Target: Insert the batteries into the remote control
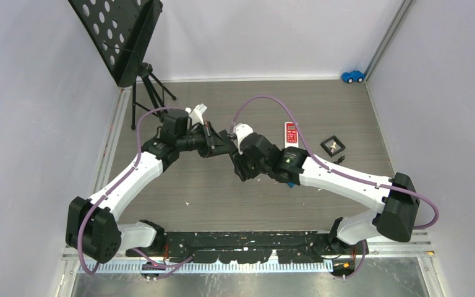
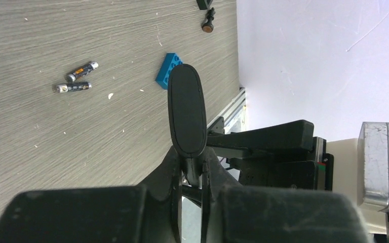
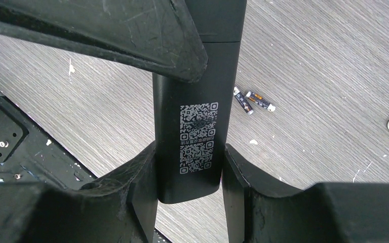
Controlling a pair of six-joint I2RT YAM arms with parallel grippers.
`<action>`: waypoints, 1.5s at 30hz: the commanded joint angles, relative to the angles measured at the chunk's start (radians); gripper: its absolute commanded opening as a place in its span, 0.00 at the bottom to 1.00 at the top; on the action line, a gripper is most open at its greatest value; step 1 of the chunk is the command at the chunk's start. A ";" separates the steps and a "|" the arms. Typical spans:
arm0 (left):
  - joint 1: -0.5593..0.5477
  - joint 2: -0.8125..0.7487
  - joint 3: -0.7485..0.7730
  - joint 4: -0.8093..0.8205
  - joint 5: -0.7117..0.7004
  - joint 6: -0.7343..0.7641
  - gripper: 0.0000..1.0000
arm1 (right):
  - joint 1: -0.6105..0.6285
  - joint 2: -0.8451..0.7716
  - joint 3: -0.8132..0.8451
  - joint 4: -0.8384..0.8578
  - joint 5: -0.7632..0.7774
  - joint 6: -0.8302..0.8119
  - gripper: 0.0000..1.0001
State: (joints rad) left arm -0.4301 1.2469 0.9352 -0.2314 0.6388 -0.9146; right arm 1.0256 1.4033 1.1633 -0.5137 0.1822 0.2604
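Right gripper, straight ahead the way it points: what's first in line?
The left gripper, clamped on the far end of the black remote that the right gripper holds, likely; depth unclear.

Right wrist view. The right gripper (image 3: 190, 157) clasps a black remote control (image 3: 197, 101) by its long sides, one finger (image 3: 142, 182) pressed against each edge near the lower end. The remote's upturned face carries a white QR-code label (image 3: 197, 136). A scuffed black finger (image 3: 106, 30) crosses its upper part. Two dark batteries (image 3: 253, 103) with silver ends, one banded orange, lie together on the grey wood-grain table (image 3: 324, 61), right of the remote.
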 commanded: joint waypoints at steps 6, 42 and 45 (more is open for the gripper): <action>0.001 -0.028 0.030 0.061 0.115 0.164 0.00 | -0.007 -0.111 -0.019 0.063 -0.182 -0.005 0.65; -0.029 -0.232 -0.010 0.482 0.392 -0.064 0.71 | -0.304 -0.159 0.003 0.708 -0.753 0.576 0.00; -0.029 -0.250 -0.046 0.612 0.276 -0.200 0.77 | -0.304 -0.206 -0.036 0.734 -0.554 0.613 0.00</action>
State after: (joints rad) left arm -0.4572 1.0317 0.8917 0.1356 1.0653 -0.8928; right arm 0.7231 1.2858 1.1618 0.0875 -0.6411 0.7734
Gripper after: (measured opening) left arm 0.745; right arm 0.143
